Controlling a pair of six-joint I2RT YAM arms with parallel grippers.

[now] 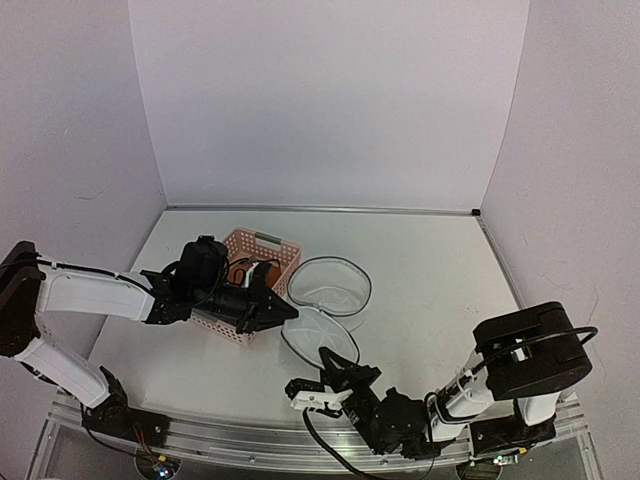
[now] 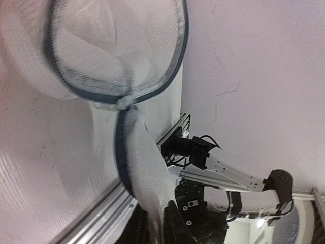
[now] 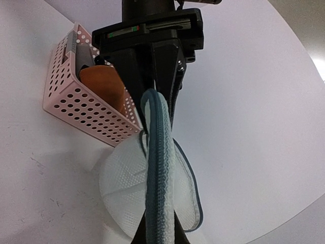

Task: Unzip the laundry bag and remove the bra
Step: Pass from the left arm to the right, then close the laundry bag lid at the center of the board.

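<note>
The white mesh laundry bag [image 1: 330, 287] lies open at mid-table, and its round lid [image 1: 318, 338] is held up toward the near edge. The orange-tan bra [image 1: 262, 272] sits in the pink lattice basket [image 1: 278, 250], outside the bag; it also shows in the right wrist view [image 3: 101, 84]. My left gripper [image 1: 278, 315] is opening on the bag's zip rim beside the basket, with mesh running between its fingers [image 2: 175, 226]. My right gripper [image 1: 340, 368] is shut on the same dark zip band [image 3: 160, 168], which is stretched toward the left gripper [image 3: 152, 99].
The pink basket [image 3: 76, 109] stands just behind the left gripper, touching the bag's left side. The metal rail [image 1: 230, 430] runs along the near table edge. White walls close in the back and both sides. My right arm [image 2: 223, 175] lies low along the near edge.
</note>
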